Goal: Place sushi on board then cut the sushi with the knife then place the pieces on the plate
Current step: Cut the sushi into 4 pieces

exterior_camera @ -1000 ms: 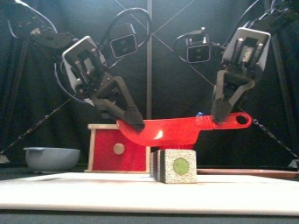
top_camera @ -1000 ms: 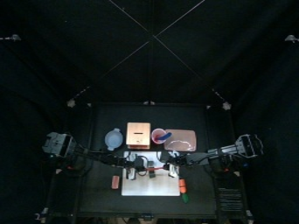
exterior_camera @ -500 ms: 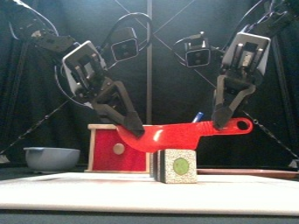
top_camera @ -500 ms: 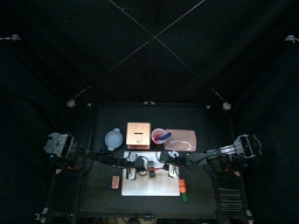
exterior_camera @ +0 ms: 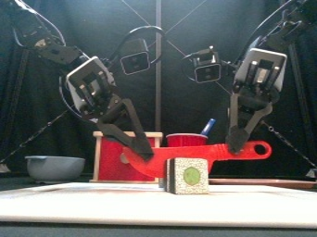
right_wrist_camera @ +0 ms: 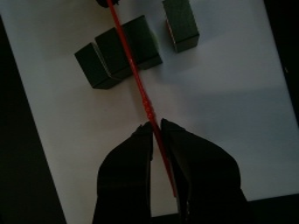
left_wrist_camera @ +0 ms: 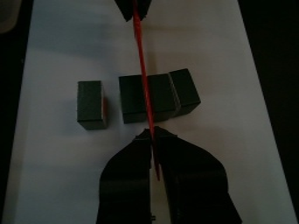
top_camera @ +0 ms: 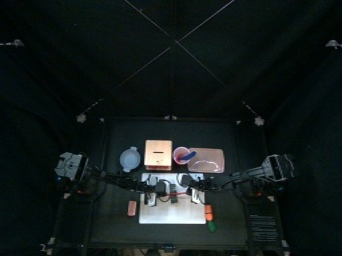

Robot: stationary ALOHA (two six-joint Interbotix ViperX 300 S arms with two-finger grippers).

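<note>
The left gripper [exterior_camera: 146, 155] is clamped on the blade tip of the red knife [exterior_camera: 205, 151], and the right gripper [exterior_camera: 234, 146] is clamped on its handle. The sushi roll [exterior_camera: 188, 176] stands on the white board [exterior_camera: 74, 199] below and between them, under the blade. One loose piece [left_wrist_camera: 90, 103] lies just apart from the roll.

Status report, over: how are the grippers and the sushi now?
Both shut on red knife: left gripper at blade tip, right gripper at handle. Knife lies across sushi roll on white board. One piece sits apart; nothing blocks the cut.
</note>
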